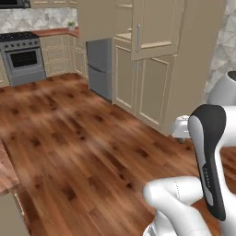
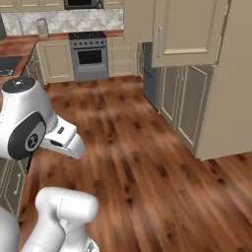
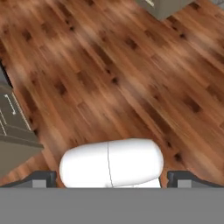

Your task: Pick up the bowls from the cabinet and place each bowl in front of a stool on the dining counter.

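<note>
My gripper [image 3: 112, 180] spread wide and empty over the wood floor [image 3: 131, 78], I see the cabinet [image 1: 152, 60] ahead, grey fridge [image 1: 100, 67] beside it, stove [image 1: 22, 57] at the far wall.

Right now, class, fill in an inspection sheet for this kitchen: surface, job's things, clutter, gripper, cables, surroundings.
Surface: wood floor, bare between robot and units.
Job's things: cabinet ahead, upper door swung open, lower doors shut; bowls nothing seen.
Clutter: nothing seen on the floor.
Gripper: gripper open, holding nothing, pointing down at the floor.
Cables: nothing seen.
Surroundings: grey fridge beside the cabinet; stove against the back wall; drawer unit by the arm.
</note>
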Robot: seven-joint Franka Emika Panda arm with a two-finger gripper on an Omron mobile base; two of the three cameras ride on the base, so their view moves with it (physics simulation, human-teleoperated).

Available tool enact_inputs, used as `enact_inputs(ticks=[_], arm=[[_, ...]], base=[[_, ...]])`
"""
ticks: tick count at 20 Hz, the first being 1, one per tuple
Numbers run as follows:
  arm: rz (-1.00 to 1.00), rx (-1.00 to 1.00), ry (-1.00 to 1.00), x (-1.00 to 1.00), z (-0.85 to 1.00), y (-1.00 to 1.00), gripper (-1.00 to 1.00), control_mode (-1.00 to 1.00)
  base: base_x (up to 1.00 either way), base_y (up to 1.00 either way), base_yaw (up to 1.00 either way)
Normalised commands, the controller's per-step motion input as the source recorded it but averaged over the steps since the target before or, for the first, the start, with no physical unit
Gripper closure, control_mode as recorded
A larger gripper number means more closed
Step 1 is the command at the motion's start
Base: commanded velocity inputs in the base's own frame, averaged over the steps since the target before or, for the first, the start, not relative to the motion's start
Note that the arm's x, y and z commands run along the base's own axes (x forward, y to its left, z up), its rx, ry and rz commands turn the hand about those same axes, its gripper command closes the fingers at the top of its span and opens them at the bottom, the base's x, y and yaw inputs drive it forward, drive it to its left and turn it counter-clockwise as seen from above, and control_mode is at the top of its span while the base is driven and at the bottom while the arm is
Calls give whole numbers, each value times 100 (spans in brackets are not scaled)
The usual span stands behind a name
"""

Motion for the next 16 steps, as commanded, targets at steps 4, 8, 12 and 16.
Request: enact_inputs(ticks=[4,8,12,16], arm=[[0,0,0,0,0,0,-100,100],[0,0,0,0,0,0,-100,100],[0,0,0,0,0,0,-100,100],[0,0,0,0,0,0,-100,100]], base=[[100,-14,42],[100,-4,31],[100,-2,26],[100,0,9]])
